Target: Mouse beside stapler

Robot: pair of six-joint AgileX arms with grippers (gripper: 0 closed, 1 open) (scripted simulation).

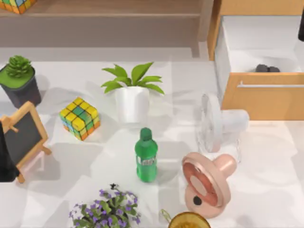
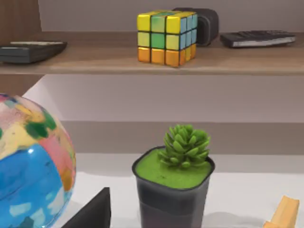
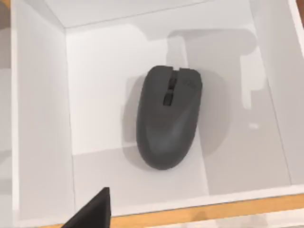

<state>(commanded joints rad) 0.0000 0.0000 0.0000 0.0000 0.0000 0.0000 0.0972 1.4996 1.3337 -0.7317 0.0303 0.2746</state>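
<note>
The dark-grey mouse (image 3: 167, 117) lies flat on the white floor of the open drawer (image 3: 42, 118), roughly in its middle. In the top view the mouse (image 1: 267, 69) shows as small dark humps just behind the drawer's wooden front (image 1: 262, 95) at the back right. My right gripper (image 3: 92, 211) hovers above the drawer's front edge, apart from the mouse; its arm (image 1: 301, 23) is at the far right edge. My left arm (image 1: 4, 159) is parked at the left edge of the table. The stapler is out of view.
On the table stand a green bottle (image 1: 146, 155), a white potted plant (image 1: 131, 97), a colour cube (image 1: 80, 118), a white fan (image 1: 219, 121), a pink fan (image 1: 208, 183), a small chalkboard easel (image 1: 21, 135), a succulent pot (image 1: 19, 80) and purple flowers (image 1: 107, 211). A shelf (image 2: 156, 61) runs along the back.
</note>
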